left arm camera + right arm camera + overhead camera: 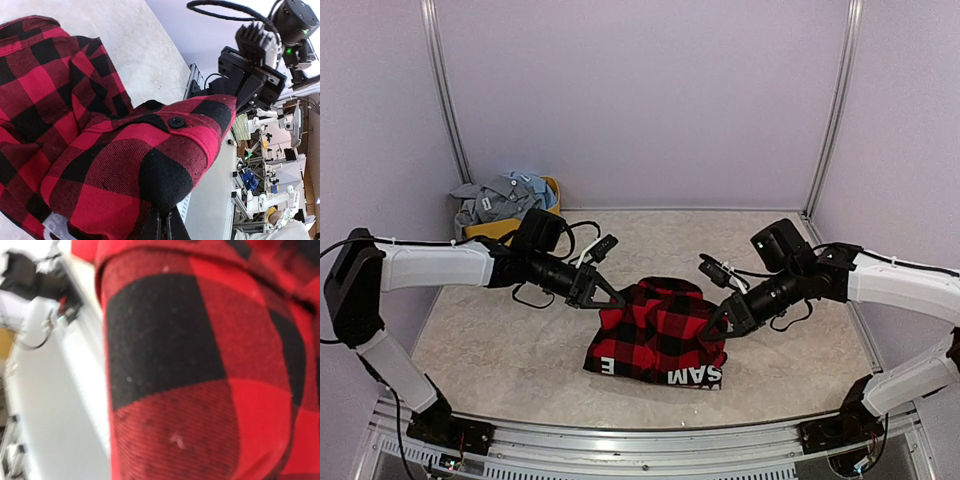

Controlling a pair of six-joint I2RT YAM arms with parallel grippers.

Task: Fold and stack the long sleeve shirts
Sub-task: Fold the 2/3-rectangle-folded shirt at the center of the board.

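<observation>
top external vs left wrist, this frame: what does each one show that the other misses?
Only top external: the yellow tub at the far left with grey and pale blue shirts in it, and white lettering along the near edge of the flannel shirt.
Only left wrist: a black button on a folded flap of the cloth, and lab benches past the table edge.
Both: the flannel shirt bunched between the left gripper and right gripper, each shut on it.

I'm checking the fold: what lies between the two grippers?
The red-and-black flannel shirt fills the stretch between the left gripper and the right gripper, each shut on its cloth. The top external view shows it.
</observation>
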